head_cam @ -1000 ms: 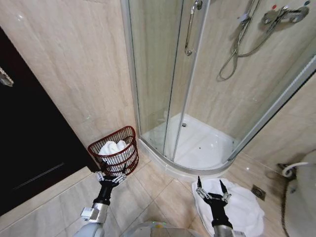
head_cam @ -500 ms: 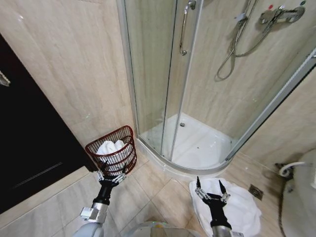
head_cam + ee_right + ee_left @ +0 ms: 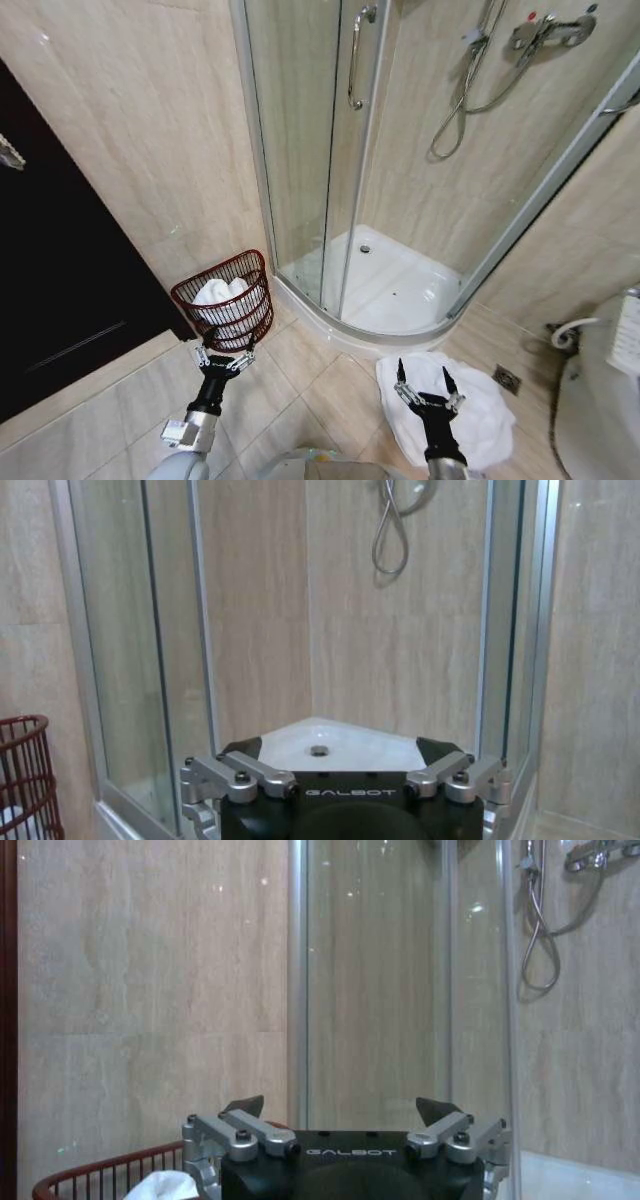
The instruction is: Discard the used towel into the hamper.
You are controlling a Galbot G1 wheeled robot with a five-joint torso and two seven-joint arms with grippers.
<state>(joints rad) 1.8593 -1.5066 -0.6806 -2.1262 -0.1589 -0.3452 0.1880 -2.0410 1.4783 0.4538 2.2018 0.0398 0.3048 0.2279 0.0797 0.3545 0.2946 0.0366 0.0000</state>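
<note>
- We've got a curved glass shower cabin [image 3: 330,190] with a white tray taking up the middle of the head view, beige marble-look tile on the walls and floor, and a dark door [image 3: 60,290] at 9 o'clock.
- The hamper [image 3: 226,301] sits on the floor at about 8 o'clock from the shower, tucked between wall and glass, just beside the cabin's base. It stands upright, open mouth up, flaring wider at the rim: thin reddish-brown bars, see-through.
- A white towel [image 3: 222,292] is bunched inside it, soft and crumpled.
- Another white towel [image 3: 470,405] lies spread on the floor at 5 o'clock, rumpled, near a floor drain [image 3: 505,377].
- Left gripper [image 3: 223,352] hangs just in front of the hamper, fingers spread wide, nothing in them.
- Right gripper [image 3: 425,385] hovers over the floor towel, also spread wide and empty.
</note>
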